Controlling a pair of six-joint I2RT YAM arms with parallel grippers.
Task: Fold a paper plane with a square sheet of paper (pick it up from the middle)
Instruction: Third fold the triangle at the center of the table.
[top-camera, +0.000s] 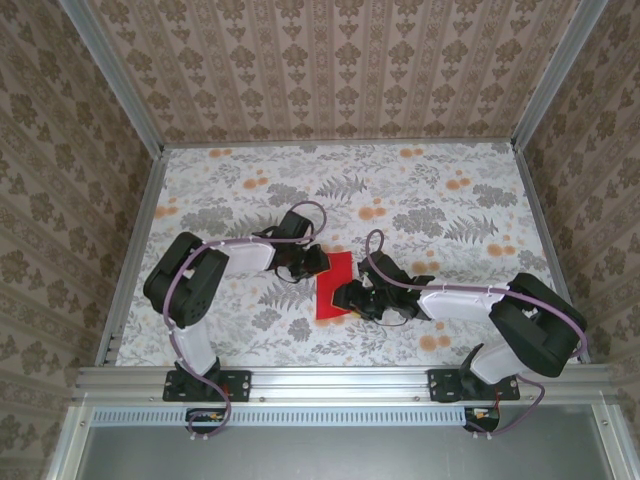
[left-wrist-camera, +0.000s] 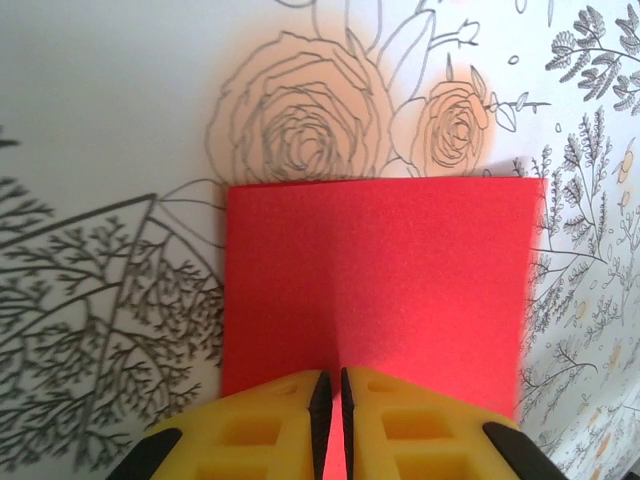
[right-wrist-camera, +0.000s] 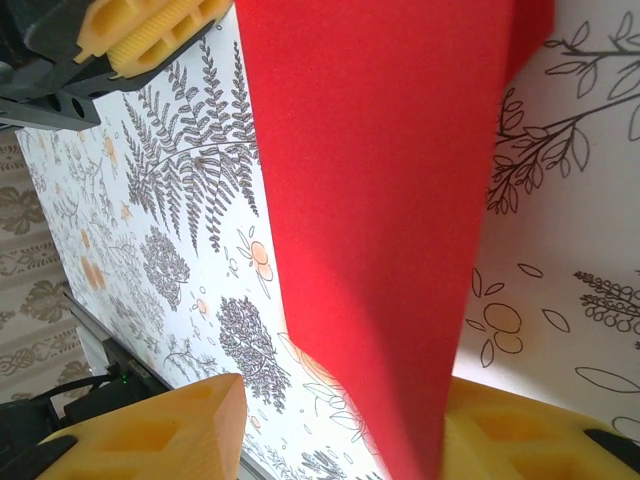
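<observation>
1. Top external view: the square sheet of paper (top-camera: 333, 285), bright red and looking like a folded oblong, lies on the floral surface (top-camera: 440, 200). It sits between the left gripper (top-camera: 312, 262) and the right gripper (top-camera: 348, 297), each at one edge.
2. Left wrist view: the jaws are almost closed, with a red sliver in the gap. They seem to pin the sheet's near edge rather than pinch it.
3. Right wrist view: the jaws stand wide, and a raised red flap runs between them, ungripped.
4. An early fold appears to be in hand. Next, the right jaws likely need to close on the flap and carry it over, edges aligned.
</observation>
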